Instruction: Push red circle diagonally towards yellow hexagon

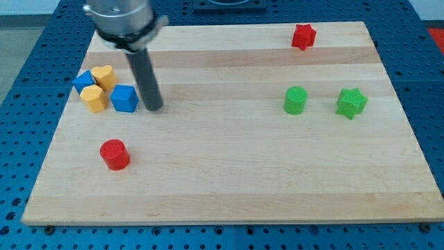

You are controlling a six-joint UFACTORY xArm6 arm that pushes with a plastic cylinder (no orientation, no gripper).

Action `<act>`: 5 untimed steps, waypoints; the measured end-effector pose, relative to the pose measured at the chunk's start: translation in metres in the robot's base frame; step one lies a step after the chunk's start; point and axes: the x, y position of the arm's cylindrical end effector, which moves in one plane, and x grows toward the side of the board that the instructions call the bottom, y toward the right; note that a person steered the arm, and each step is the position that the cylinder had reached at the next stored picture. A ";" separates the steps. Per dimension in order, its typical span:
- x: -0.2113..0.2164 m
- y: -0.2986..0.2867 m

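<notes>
The red circle (114,153) stands near the view's bottom left of the wooden board (229,180). The yellow hexagon (93,98) sits above it in a cluster at the view's left, beside a yellow heart-like block (104,76), a blue block (84,80) and a blue cube (125,98). My tip (154,108) rests on the board just right of the blue cube, above and to the right of the red circle, apart from it.
A red star block (303,36) sits at the view's top right. A green cylinder (295,100) and a green star block (352,103) stand at the right. The board's left edge runs close to the cluster.
</notes>
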 end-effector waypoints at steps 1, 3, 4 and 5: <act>0.037 0.038; 0.091 -0.001; 0.091 -0.046; 0.099 -0.032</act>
